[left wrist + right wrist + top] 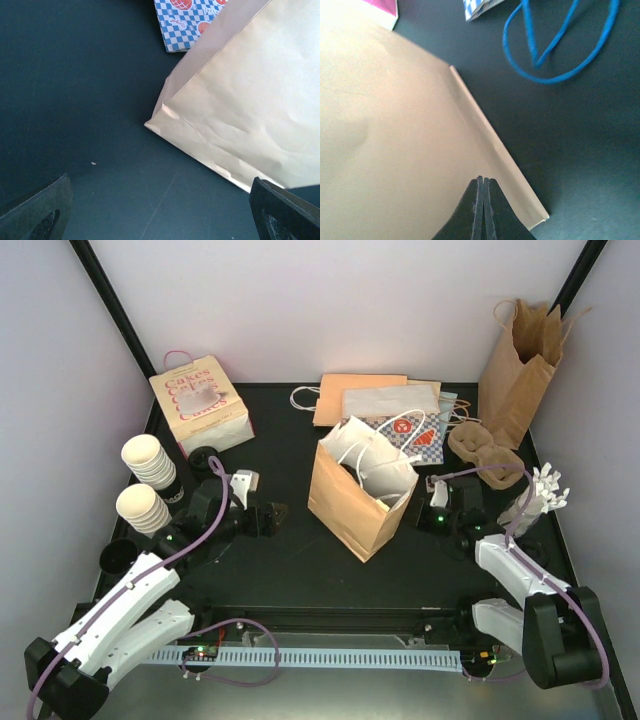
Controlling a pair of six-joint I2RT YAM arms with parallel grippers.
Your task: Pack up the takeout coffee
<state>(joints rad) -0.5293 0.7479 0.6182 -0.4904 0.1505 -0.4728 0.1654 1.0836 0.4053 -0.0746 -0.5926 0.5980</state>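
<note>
Left pincer [160, 215] gaped wide, empty, near brown bag [352, 502]. Right pincer [483, 182] pinched shut, empty. Coffee: perhaps black-topped shape [205, 457] beside cake box [200, 405], unsure. Judged step: fetching; next, reach for it.

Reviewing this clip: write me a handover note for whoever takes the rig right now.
Left hand: open, empty, low on the table, facing the brown paper bag at its lower corner.
Right hand: shut, holding nothing, close by the bag's right side.
Takeout coffee: no lidded cup plainly in view. A black round lid by the cake box may be it; cannot tell.
Done: nothing confirmed packed.
Left: locate the coffee, set it upright in the bag.
</note>
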